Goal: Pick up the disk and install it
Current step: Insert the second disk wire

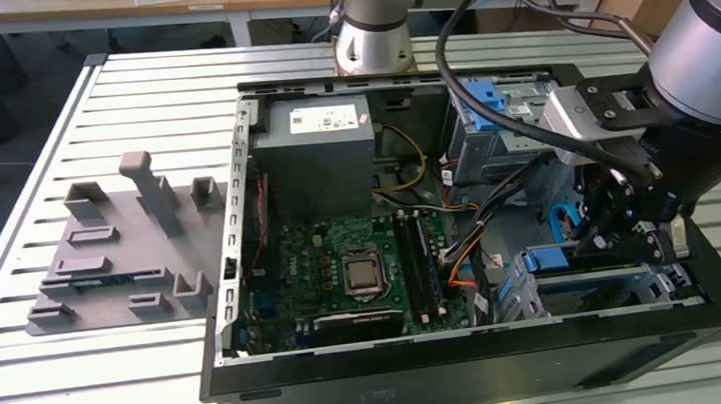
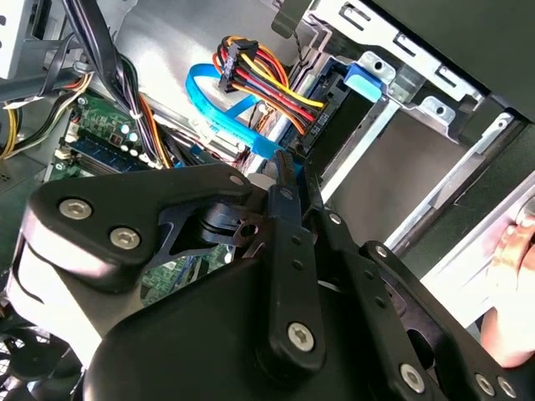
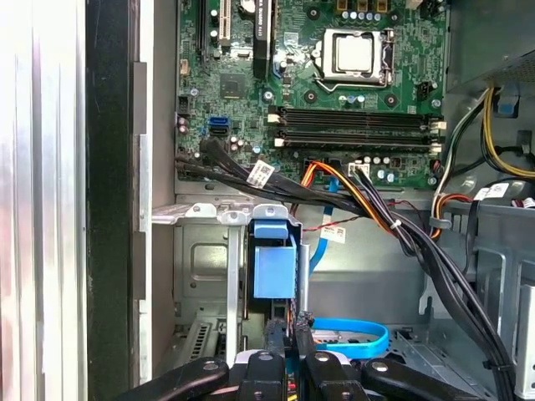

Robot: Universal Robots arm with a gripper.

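My gripper [image 1: 606,230] reaches into the open computer case [image 1: 474,370] at the exterior view's right, over the lower silver drive cage [image 1: 621,289]. A blue plastic end piece [image 3: 274,266] stands in that cage's slot between metal rails. It looks like the disk's blue frame seen edge-on, and the labelled face is hidden. In both wrist views the black fingertips [image 3: 276,330] sit close together just short of this blue piece [image 2: 365,79]. The gripper [image 2: 290,167] looks closed on something thin between its fingers.
Cable bundles [image 2: 267,83] and a flat blue cable [image 3: 351,334] run close beside the fingers. The motherboard [image 1: 353,269] fills the case floor, and a grey power supply box [image 1: 319,157] sits behind it. A person's hand [image 2: 512,251] rests at the case edge. A grey fixture [image 1: 123,247] lies on the slatted table.
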